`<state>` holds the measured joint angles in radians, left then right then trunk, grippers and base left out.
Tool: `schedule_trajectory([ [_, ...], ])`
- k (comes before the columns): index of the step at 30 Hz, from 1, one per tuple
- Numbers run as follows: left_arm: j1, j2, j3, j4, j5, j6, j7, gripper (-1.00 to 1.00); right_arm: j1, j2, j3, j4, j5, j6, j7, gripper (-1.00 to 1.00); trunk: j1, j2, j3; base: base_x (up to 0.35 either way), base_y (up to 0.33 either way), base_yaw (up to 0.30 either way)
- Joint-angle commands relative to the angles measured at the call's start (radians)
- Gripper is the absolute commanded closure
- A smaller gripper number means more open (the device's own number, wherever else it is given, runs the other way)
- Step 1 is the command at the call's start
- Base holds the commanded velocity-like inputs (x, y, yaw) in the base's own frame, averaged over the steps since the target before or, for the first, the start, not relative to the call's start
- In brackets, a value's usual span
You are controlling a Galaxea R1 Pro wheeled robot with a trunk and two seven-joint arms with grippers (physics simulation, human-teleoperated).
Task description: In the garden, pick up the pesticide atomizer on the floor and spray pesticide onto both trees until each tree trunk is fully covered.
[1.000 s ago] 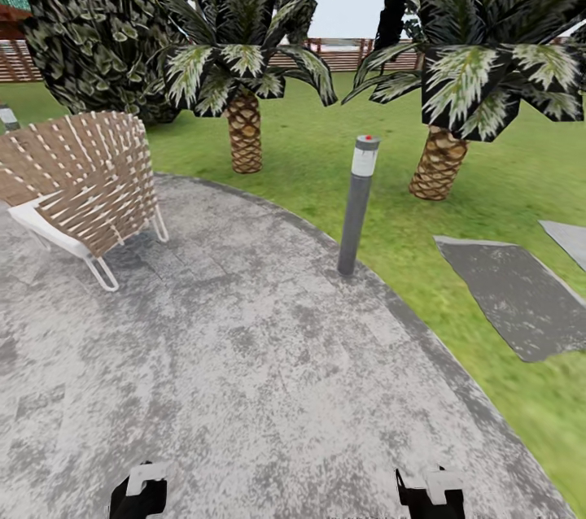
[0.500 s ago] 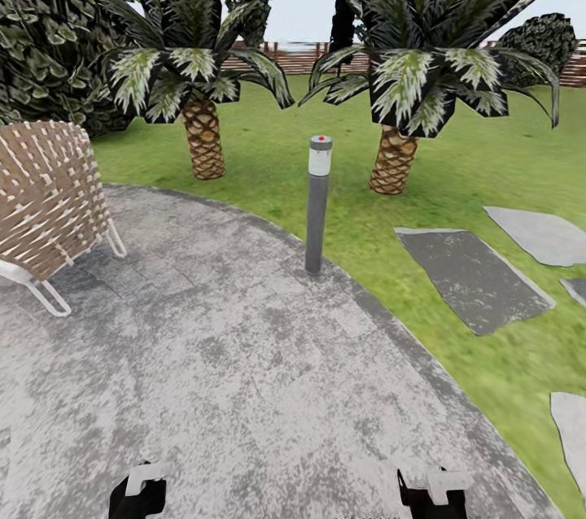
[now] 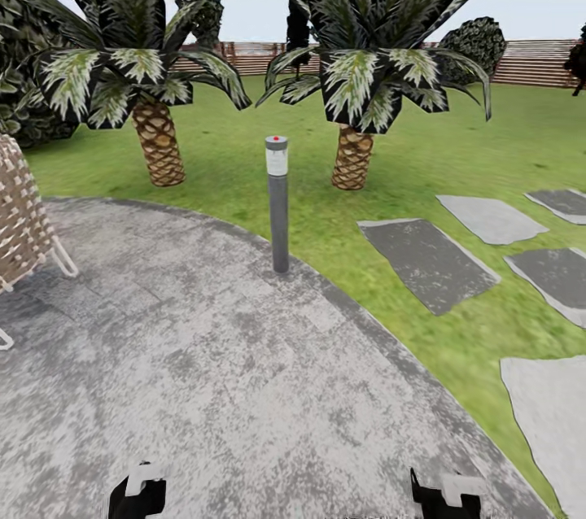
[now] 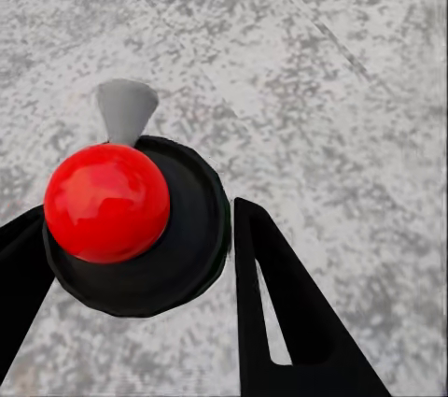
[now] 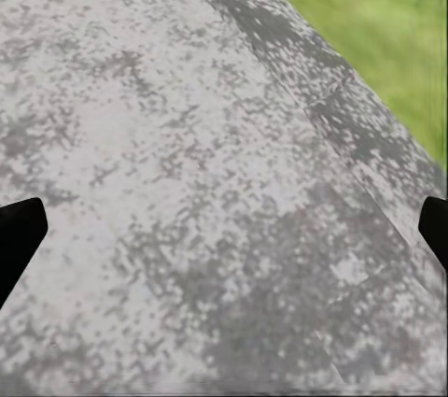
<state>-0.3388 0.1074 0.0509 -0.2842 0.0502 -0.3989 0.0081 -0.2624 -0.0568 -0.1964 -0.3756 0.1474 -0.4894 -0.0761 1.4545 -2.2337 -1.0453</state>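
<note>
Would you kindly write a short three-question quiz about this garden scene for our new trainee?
1. True or false: the grey bollard light stands at the edge of the paved patio.
2. How many palms stand on the lawn just beyond it?
3. Between the left gripper fingers, the black object carries a ball that is: A) blue B) red C) white

Key: 1 true; 2 two; 3 B
</note>
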Motion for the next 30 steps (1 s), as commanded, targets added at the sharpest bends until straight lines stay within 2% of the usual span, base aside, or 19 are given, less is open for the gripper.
schedule_trajectory([
  [1,0.0,0.0,0.0,0.0,0.005,-0.003,0.0,1.0,-0.001,0.001,-0.006,0.001,0.011,-0.003,-0.004,-1.0,0.0,0.0,-0.001,0.0,0.0,-0.3],
  [30,0.004,-0.002,0.0,0.0,0.005,-0.003,0.0,1.0,0.0,0.005,-0.008,0.003,0.011,-0.003,-0.002,-1.0,0.0,0.0,-0.001,0.0,0.0,-0.3],
])
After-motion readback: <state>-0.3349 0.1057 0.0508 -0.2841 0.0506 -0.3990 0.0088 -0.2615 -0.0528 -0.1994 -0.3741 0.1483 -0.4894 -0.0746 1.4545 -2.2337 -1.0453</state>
